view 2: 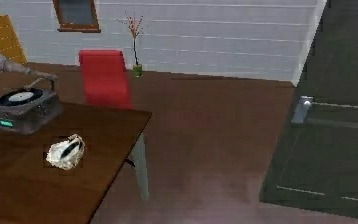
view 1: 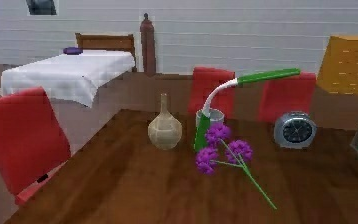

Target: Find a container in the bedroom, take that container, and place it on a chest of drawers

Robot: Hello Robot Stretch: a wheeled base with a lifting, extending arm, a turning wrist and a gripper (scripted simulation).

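A beige round-bellied vase [view 1: 165, 126] with a narrow neck stands on the brown wooden table [view 1: 137, 185] near its far edge. Beside it, toward the forward view's right, a green-tinted glass [view 1: 204, 130] stands behind purple flowers [view 1: 224, 150] that lie on the tabletop. Beyond the table is a bed [view 1: 72, 72] with a white cover and a wooden headboard. A small purple thing [view 1: 73, 50] lies near its head.
An orange piece of furniture stands beyond the table, and a green-and-white desk lamp [view 1: 249, 82] and a round clock [view 1: 295, 130] are on the table's right. Red chairs [view 1: 25, 140] surround it. The arm side view has a record player [view 2: 23, 106], a crumpled white thing [view 2: 65, 151], a red chair [view 2: 105, 78], a potted twig [view 2: 137, 50] and a dark door [view 2: 327, 120].
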